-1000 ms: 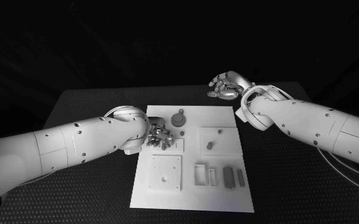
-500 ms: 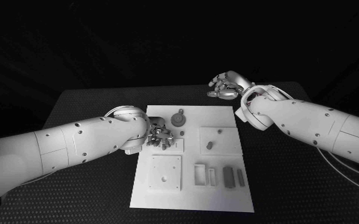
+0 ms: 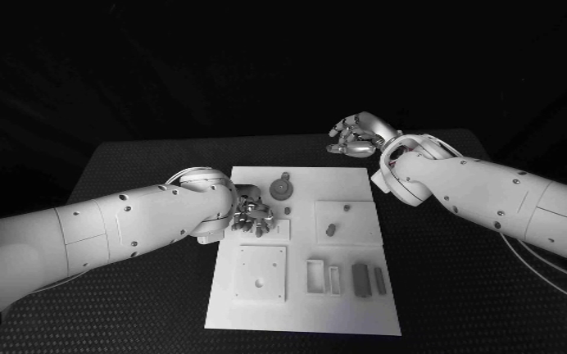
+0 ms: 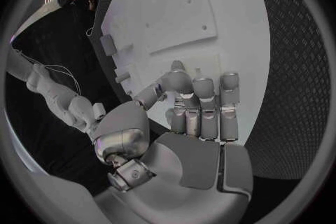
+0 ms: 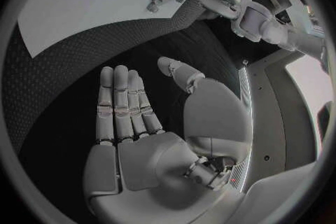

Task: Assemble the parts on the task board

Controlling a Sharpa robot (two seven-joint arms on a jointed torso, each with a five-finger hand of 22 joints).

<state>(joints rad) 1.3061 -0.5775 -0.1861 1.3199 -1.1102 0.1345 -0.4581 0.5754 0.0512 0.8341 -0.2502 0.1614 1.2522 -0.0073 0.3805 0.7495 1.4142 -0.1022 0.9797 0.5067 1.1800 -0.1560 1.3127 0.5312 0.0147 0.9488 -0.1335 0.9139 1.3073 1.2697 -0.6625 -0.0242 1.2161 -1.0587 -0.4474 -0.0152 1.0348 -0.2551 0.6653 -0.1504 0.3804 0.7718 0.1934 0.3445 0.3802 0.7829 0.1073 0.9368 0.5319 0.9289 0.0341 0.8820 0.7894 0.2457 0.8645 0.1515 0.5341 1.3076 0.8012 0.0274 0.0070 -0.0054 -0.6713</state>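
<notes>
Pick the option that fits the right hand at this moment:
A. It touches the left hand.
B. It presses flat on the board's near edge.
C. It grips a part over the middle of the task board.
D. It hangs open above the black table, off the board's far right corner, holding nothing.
D: the right hand shows spread, empty fingers over the black table, beyond the task board's far right corner.
</notes>
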